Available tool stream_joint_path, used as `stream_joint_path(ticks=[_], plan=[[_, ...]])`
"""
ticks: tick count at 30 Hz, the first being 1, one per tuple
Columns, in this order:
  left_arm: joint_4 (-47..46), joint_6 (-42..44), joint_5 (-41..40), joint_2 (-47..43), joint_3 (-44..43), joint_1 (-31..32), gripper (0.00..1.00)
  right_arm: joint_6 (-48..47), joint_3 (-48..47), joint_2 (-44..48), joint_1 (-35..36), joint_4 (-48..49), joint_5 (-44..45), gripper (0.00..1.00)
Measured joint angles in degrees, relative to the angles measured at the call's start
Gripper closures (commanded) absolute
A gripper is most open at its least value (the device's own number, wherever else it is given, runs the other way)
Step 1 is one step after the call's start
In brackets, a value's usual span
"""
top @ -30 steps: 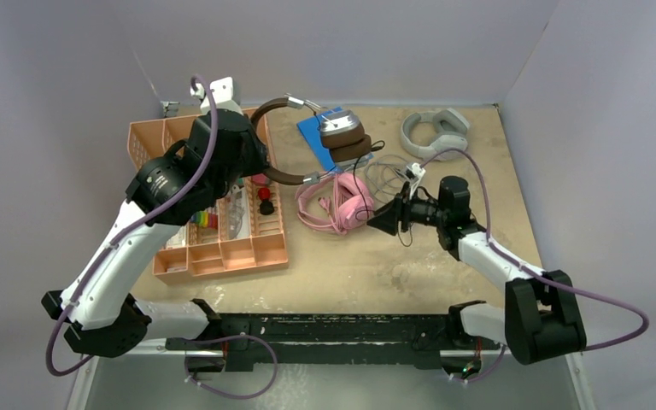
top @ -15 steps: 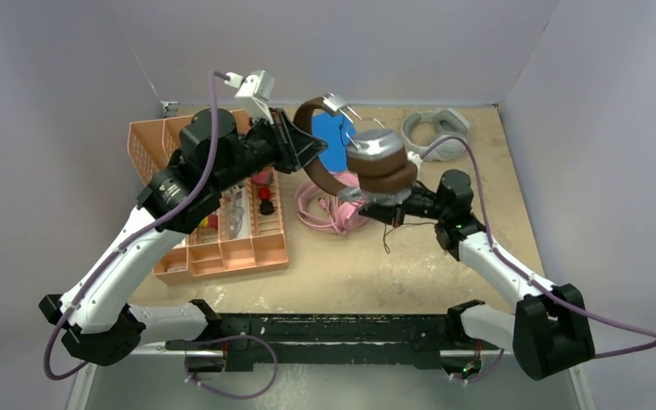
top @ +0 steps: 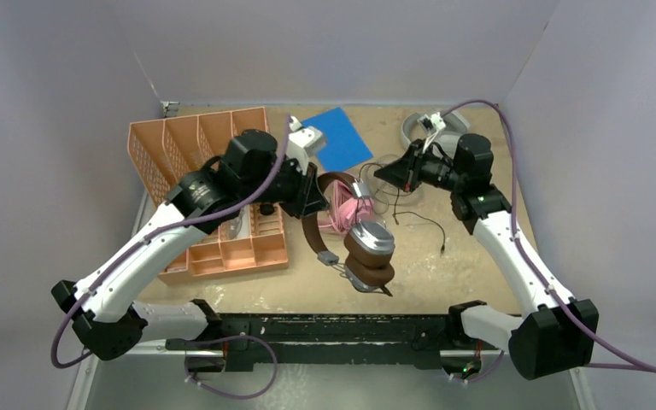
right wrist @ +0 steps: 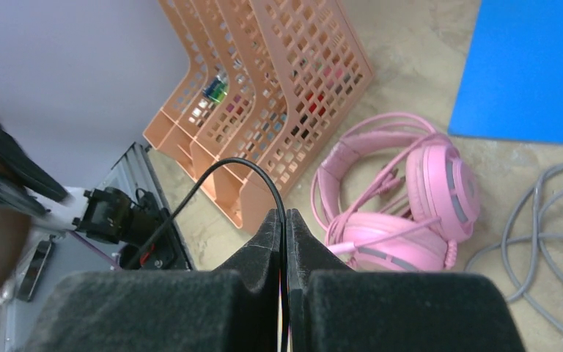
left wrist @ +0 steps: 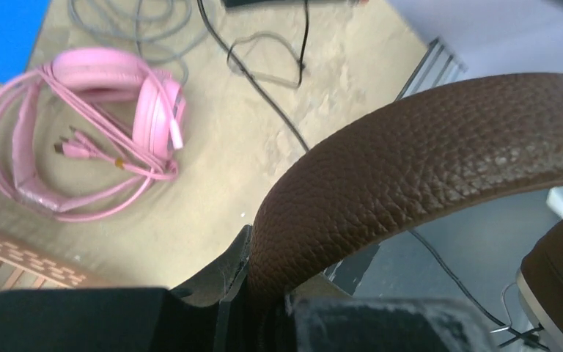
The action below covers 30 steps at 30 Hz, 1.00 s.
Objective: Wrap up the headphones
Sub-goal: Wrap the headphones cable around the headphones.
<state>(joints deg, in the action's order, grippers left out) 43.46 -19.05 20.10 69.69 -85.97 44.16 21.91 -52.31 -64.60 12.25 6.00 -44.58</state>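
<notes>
Headphones (top: 369, 248), brown & silver, hang over the table's (top: 444, 273) middle, left gripper (top: 311, 194) squeezed tight on the band, right gripper (right wrist: 286, 216) pinching the thin black cable (right wrist: 253, 167) up by the far-right corner, prob. to pull it straight; free room by the right edge, pink pair (top: 339, 207) + orange tray (top: 188, 141) crowd the middle & left.

Top external: high over near edge, looking down on whole table (top: 444, 282). Left wrist: close behind brown headband (left wrist: 425, 161), facing down at table middle. Right wrist: angled down toward left edge, past black cable (right wrist: 238, 160). All three share pink headset (top: 342, 209).
</notes>
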Motion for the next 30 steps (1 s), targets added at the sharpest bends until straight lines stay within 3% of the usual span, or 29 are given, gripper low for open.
stream_joint_path(ticks=[8,14,22,26,30], plan=[[3.82,4.28,-20.57,4.59,2.45,9.81,1.0,-2.38,-10.75,-2.4,0.0,-11.26,0.76,1.0],[5.57,5.38,-42.99,5.25,8.37,9.79,1.0,-3.56,-14.8,-1.6,-0.02,-19.61,2.45,1.0],[3.65,0.59,-67.87,7.26,9.75,9.86,1.0,-0.81,-19.06,-1.73,0.0,-22.01,-6.64,1.0],[2.36,-4.24,-77.26,8.57,9.75,9.6,1.0,2.47,-19.06,-1.62,0.0,-20.63,-10.67,1.0],[0.42,-8.74,-80.63,10.97,9.88,7.41,1.0,5.31,-19.12,-1.01,0.24,-18.05,-14.1,1.0]])
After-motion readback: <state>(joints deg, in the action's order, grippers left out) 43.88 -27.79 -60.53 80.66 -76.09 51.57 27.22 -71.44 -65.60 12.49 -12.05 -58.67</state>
